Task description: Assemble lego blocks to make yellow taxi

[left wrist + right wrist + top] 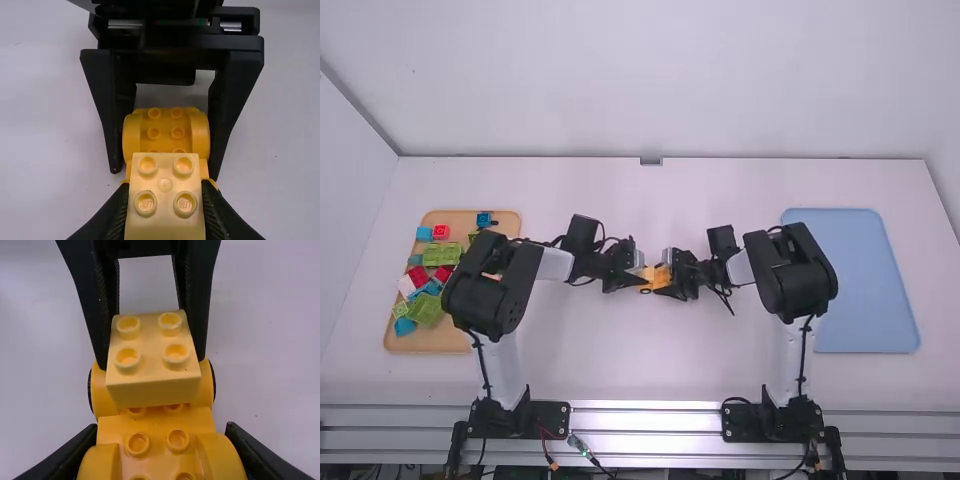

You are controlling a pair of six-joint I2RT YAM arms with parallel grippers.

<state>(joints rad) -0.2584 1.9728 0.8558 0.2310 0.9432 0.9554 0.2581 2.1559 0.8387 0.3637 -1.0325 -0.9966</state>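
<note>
Two grippers meet mid-frame, high view, over the bench [620, 370]. Left gripper [164, 187]: jaws pinching the pale yellow block [152, 352] by its sides. Right gripper [162, 427]: jaws clamped across one end of the yellow car base [157, 429]. Block sits above the base's other end; can't tell if it's seated.

Main risk, my read: press lands away from the right jaws' grip, so the base could pitch or slip between them. Block slightly off the studs = crooked or half-seated joint. Opening the left jaws before it clicks could drop the block or drag it off. Jaws look close too; a small overshoot could make them knock.
</note>
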